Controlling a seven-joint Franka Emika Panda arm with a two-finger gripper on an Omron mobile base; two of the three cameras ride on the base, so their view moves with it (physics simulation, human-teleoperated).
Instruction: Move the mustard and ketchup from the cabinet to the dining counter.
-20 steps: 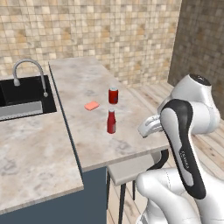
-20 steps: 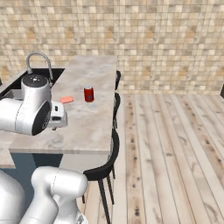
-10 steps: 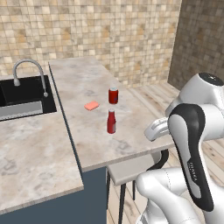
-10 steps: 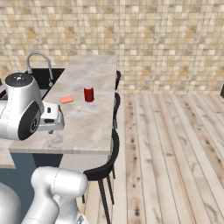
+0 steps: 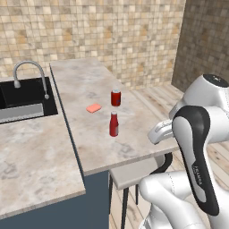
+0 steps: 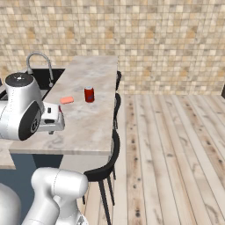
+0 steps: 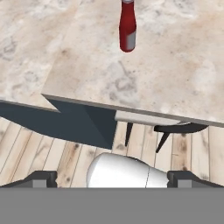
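Dining counter point(image 5: 134, 134) is mostly bare slab: only the ketchup point(image 5: 114, 124) upright mid-width, the red can point(image 5: 116, 97) just behind it and a flat pink sponge point(image 5: 94, 108) to their left, all apart from each other. Near edge and far end are free. Under the overhang, stools point(image 6: 107, 167) sit tucked in, probably tight low down.
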